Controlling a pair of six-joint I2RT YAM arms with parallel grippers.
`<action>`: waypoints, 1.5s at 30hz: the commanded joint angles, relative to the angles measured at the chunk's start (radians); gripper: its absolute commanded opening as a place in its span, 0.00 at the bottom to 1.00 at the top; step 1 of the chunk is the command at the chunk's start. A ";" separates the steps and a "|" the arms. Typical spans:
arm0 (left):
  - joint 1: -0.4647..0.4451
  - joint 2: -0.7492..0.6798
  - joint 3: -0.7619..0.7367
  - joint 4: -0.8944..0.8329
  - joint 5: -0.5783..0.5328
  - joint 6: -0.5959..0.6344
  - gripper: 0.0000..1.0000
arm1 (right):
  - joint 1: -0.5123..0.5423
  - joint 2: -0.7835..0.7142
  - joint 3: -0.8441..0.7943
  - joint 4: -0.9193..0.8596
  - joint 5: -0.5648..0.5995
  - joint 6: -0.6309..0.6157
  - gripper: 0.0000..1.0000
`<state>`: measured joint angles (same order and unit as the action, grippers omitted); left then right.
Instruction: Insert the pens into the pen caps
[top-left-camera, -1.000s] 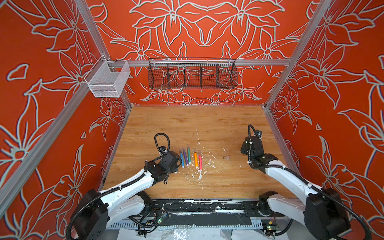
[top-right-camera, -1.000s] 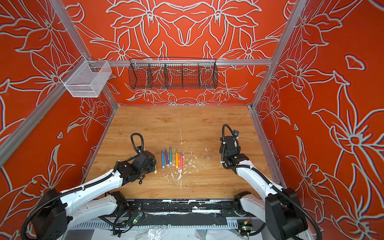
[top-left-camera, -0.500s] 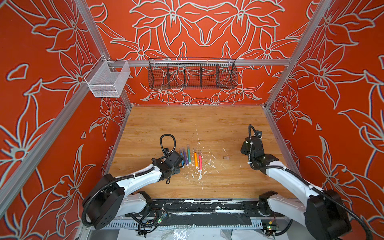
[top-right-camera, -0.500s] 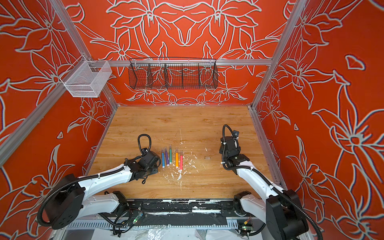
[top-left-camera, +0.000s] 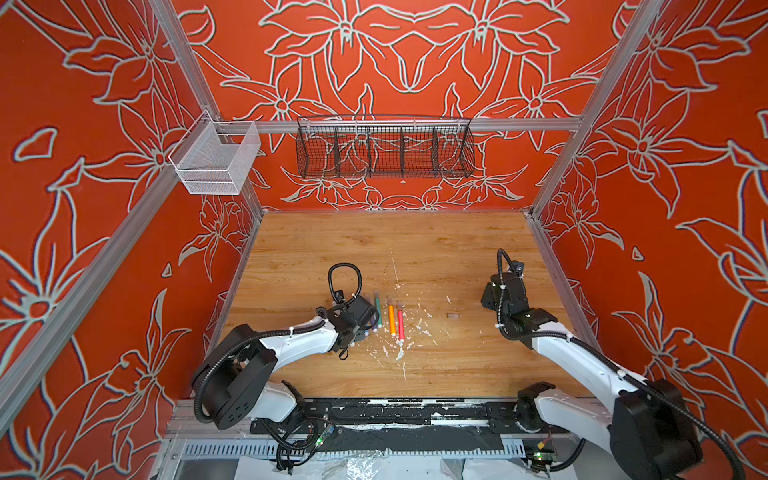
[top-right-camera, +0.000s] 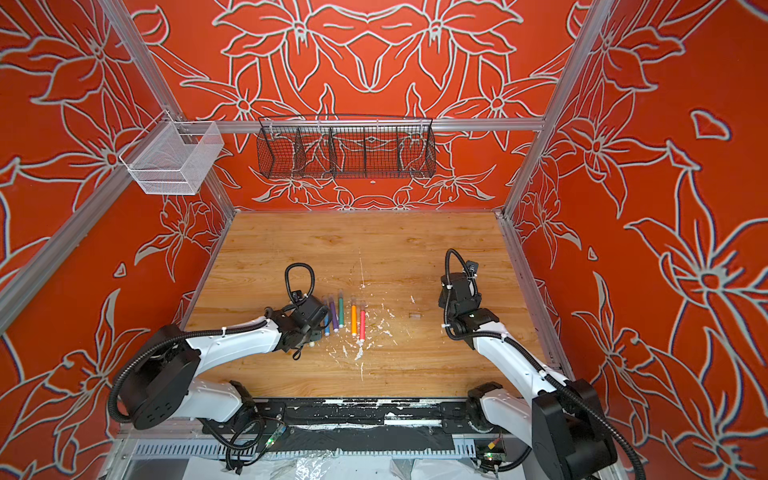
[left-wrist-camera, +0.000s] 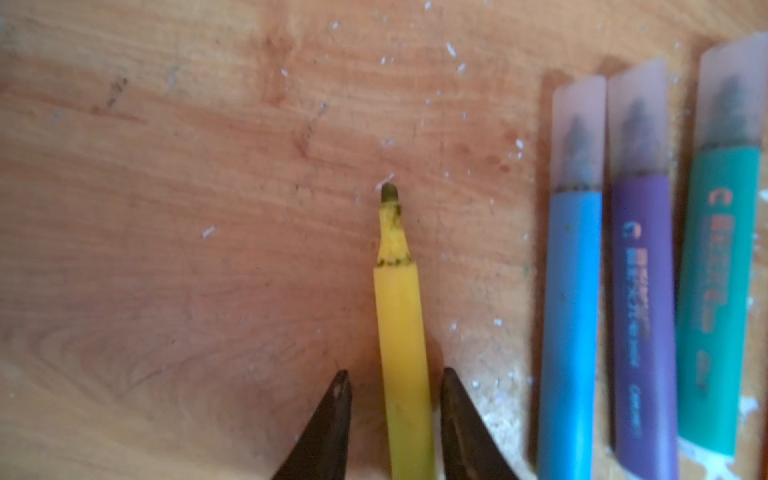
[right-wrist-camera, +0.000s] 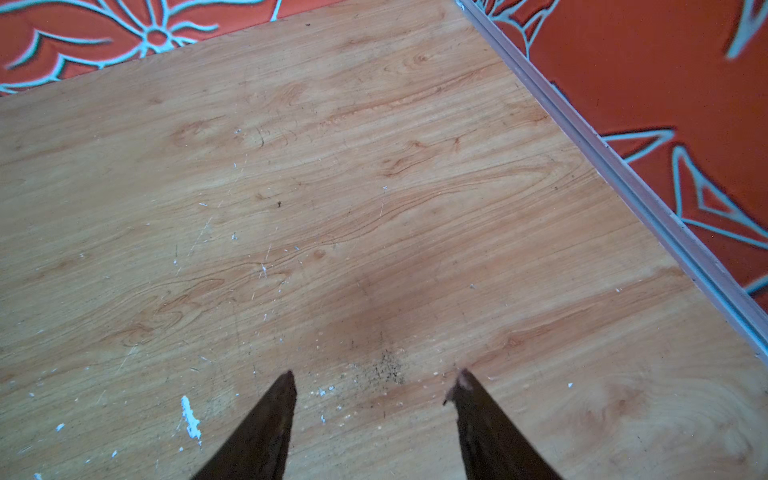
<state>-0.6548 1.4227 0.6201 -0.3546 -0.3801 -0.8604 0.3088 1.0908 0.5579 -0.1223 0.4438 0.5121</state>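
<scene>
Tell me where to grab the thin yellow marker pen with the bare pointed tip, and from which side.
Probably the straight barrel of the yellow marker pen, behind its tapered tip, from above, jaws across its width: it lies flat, with the capped blue pen alongside.

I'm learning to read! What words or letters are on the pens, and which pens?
"C": orange mark on the teal-green pen; the print beside it is too blurred to read.
"C": orange mark on the purple pen; the rest is blurred too.
The blue pen and yellow pen show no print.
</scene>
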 joint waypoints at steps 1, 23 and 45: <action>0.000 0.047 -0.009 -0.036 -0.008 -0.030 0.25 | -0.004 -0.009 -0.010 -0.005 -0.008 0.002 0.62; 0.055 -0.209 0.227 -0.108 0.268 0.290 0.00 | 0.089 -0.074 0.070 -0.058 -0.436 0.211 0.59; 0.023 -0.481 -0.040 0.523 0.577 0.630 0.00 | 0.565 0.184 0.243 0.498 -0.585 0.514 0.61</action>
<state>-0.6224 0.9615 0.5812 0.0639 0.1398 -0.2832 0.8616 1.2415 0.7609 0.3164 -0.1501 0.9886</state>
